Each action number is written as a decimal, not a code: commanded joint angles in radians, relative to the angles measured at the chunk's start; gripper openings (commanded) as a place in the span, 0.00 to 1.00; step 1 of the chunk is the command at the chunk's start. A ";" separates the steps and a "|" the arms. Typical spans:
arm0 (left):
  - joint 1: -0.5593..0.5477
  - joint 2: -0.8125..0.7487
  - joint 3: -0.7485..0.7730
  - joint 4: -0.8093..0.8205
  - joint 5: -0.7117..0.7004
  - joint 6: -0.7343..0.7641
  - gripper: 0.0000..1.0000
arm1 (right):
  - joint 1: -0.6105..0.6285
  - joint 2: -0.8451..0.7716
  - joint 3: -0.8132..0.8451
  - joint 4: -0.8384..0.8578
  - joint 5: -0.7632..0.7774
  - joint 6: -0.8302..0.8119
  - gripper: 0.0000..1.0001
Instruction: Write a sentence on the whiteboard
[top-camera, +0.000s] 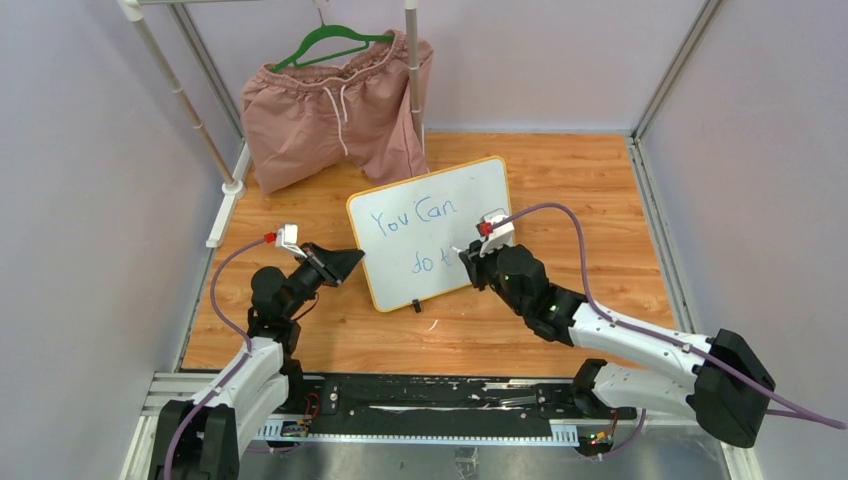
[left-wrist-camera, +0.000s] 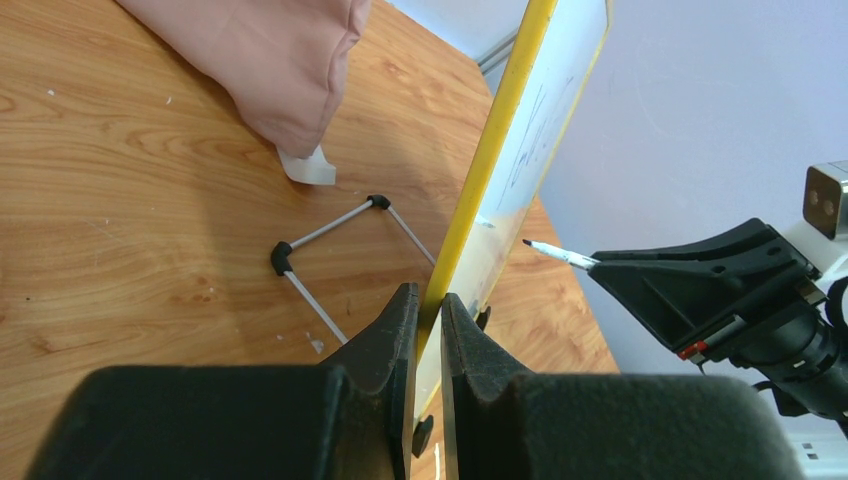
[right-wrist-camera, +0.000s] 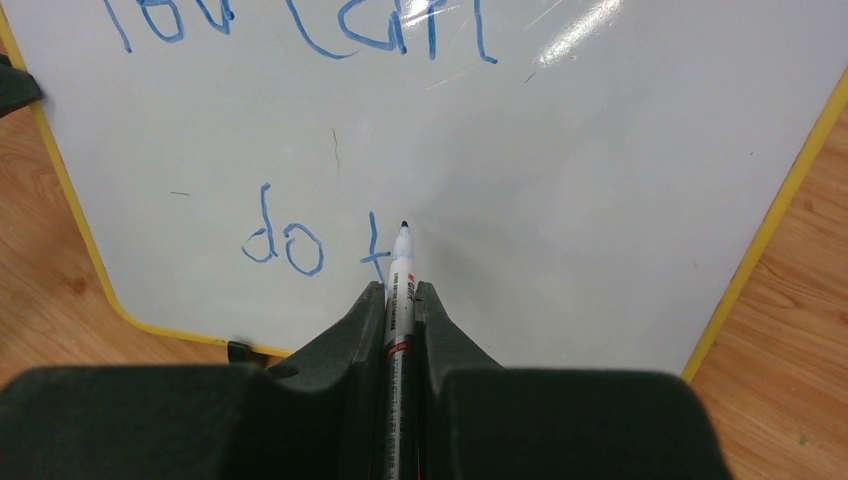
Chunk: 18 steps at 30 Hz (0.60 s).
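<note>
The left gripper (left-wrist-camera: 428, 300) pinched the whiteboard's (top-camera: 470, 195) left edge to hold it steady in the middle of the table (top-camera: 590, 200), while the right gripper (right-wrist-camera: 400, 290) squeezed a marker (right-wrist-camera: 402, 265), tip close to the unfinished sentence (top-camera: 415, 225).

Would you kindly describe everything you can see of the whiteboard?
The whiteboard is a glossy white rectangle with a thin yellow rounded frame and black feet. It stands tilted back on the wooden table, with a wire prop behind it. Blue lettering reads "You Can", then "do t". The left gripper clamps its left edge; the right gripper holds a marker with its tip at the board's face.
</note>
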 joint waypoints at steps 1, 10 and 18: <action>-0.005 -0.017 -0.007 0.044 0.008 -0.008 0.00 | -0.023 0.018 0.045 0.026 -0.003 -0.006 0.00; -0.006 -0.018 -0.008 0.044 0.009 -0.008 0.00 | -0.038 0.048 0.039 0.083 0.005 0.016 0.00; -0.004 -0.018 -0.007 0.044 0.009 -0.009 0.00 | -0.055 0.074 0.040 0.084 -0.005 0.030 0.00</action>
